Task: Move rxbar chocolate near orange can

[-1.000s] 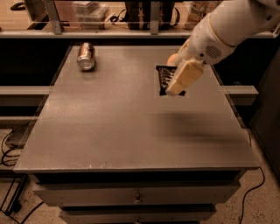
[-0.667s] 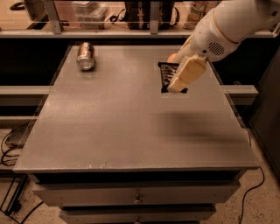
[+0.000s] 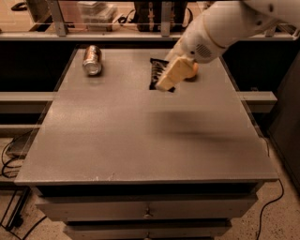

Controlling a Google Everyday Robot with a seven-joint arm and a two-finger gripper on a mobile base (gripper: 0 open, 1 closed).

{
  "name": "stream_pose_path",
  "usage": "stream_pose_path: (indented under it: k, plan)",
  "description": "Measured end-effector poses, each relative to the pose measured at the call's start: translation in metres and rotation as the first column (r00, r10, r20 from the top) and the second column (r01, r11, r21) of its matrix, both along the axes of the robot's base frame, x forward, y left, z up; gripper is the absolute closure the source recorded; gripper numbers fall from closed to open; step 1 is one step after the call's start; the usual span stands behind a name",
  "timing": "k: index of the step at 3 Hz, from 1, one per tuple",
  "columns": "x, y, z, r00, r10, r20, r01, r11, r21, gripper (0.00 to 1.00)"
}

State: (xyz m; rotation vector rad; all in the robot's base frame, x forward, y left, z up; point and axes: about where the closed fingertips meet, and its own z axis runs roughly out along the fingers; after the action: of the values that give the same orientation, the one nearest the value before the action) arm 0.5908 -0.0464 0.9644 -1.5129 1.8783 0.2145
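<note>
The rxbar chocolate (image 3: 155, 70) is a flat black bar with white lettering, at the back middle of the table. My gripper (image 3: 165, 82), with tan fingers (image 3: 172, 73), is shut on it and holds it above the table top; the fingers cover the bar's right part. The orange can (image 3: 92, 60) lies on its side at the back left of the table, its shiny silver end towards me. The bar is about a bar's length to the right of the can.
A round orange fruit (image 3: 192, 73) sits just behind my gripper. The grey table (image 3: 140, 140) has drawers below its front edge. A shelf with a rail and clutter (image 3: 98, 11) runs behind the table. Cables lie on the floor at the left.
My gripper has moved left and slightly back with the rxbar chocolate in it, towards the orange can. The can has not moved.
</note>
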Motion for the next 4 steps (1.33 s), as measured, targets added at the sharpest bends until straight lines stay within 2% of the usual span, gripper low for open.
stream_pose_path:
  k: [1,2,3,4]
  plan:
    - [0.043,0.051,-0.005,0.9982,-0.045,0.04,0.041,0.995,0.093,1.0]
    - [0.086,0.098,-0.018,0.996,-0.077,0.045,0.07,0.987,0.148,1.0]
    - [0.12,0.134,-0.036,0.9933,-0.106,0.046,0.099,0.984,0.146,1.0]
    - [0.149,0.155,-0.055,0.9865,-0.156,0.049,0.149,0.98,0.131,0.81]
